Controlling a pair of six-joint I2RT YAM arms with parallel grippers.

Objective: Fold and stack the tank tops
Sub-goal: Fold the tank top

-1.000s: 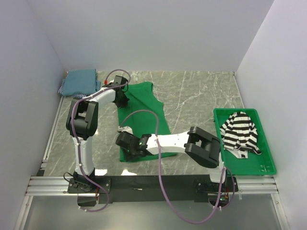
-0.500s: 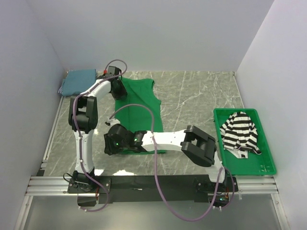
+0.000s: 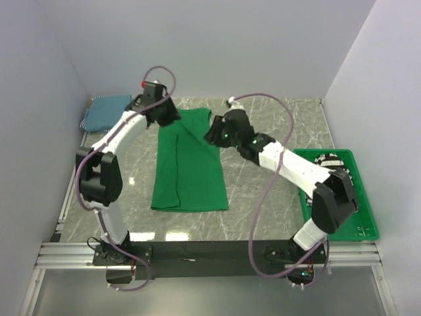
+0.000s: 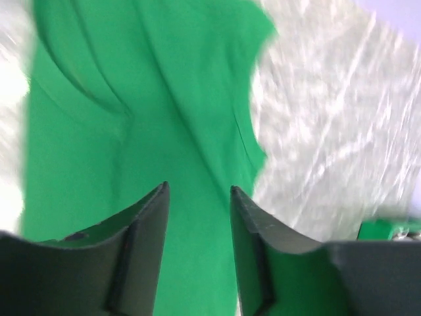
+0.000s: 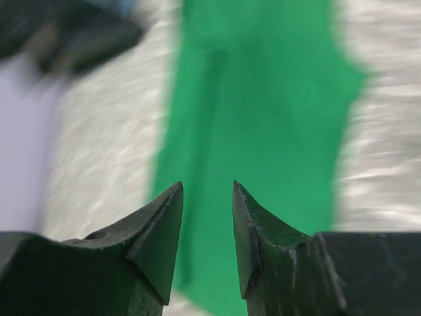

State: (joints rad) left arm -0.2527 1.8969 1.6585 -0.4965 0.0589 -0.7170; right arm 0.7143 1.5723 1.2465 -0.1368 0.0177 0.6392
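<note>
Lying on the worktop [image 3: 135,187], the green tank top [image 3: 191,174] is partly folded lengthwise. Above its far end, the left pincer [image 3: 164,114] and right pincer [image 3: 212,136] both gape empty. Pinching only one layer could undo the fold.

Robot lab booth: blank white walls [image 3: 210,46], marble-pattern tabletop [image 3: 270,125], aluminium rail [image 3: 72,253] at near edge.
</note>
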